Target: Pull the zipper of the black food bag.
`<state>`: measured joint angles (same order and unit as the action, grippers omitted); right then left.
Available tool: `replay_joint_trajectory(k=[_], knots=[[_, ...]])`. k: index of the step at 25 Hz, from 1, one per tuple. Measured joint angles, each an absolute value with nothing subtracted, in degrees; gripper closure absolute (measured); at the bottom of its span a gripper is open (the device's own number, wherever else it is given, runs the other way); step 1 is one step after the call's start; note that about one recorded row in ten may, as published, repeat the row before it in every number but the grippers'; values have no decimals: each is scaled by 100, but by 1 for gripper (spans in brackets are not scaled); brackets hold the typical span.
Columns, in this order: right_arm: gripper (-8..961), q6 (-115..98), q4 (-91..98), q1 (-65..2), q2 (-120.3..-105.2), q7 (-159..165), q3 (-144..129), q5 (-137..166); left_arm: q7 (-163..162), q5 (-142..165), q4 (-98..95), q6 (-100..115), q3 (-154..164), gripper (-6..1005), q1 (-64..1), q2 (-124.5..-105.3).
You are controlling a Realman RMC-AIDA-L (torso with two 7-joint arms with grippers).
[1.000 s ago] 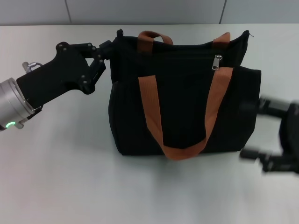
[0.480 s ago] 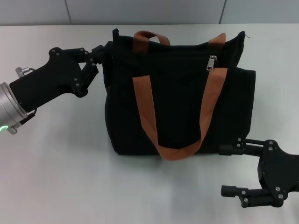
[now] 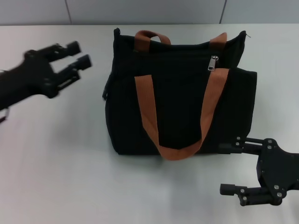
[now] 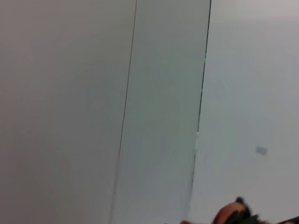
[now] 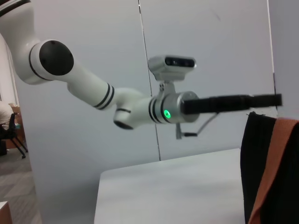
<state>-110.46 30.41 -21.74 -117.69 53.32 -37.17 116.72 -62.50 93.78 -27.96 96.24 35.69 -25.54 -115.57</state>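
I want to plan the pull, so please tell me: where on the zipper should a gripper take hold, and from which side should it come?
Grip the zipper by its small silver tab, which hangs down flat against the black food bag near the bag's right end. Probably best to come from the front and above, fingers pinching the tab's flat faces. The open right gripper is nearer than the left gripper.

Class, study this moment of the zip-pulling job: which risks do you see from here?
1. The left gripper is open and clear of the bag, so nothing braces it; a pull on the zipper may drag or tip the whole bag.
2. The right gripper is open, low at the bag's near corner, far from the small tab; its approach may snag a strap.
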Motion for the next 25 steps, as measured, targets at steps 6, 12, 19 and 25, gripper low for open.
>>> replay_joint_trajectory(k=[6, 12, 19, 25], knots=[[166, -10923, 3041, -2183, -11804, 5326, -3717, 11672, -6952, 9364, -2962, 10533, 3559, 417, -2497, -11239], [166, -10805, 3041, -2182, -11822, 5304, -3721, 11672, -6731, 9539, -2969, 11256, 3845, 239, -2527, -11284], [166, -10784, 3026, -2179, -11823, 5300, -3755, 11674, -5357, 10346, -2651, 10959, 4755, 188, -2361, -11827], [166, -10778, 2961, -2130, -11831, 5158, -3757, 11674, -4923, 10718, -2148, 10413, 4763, 177, -2359, -11831]])
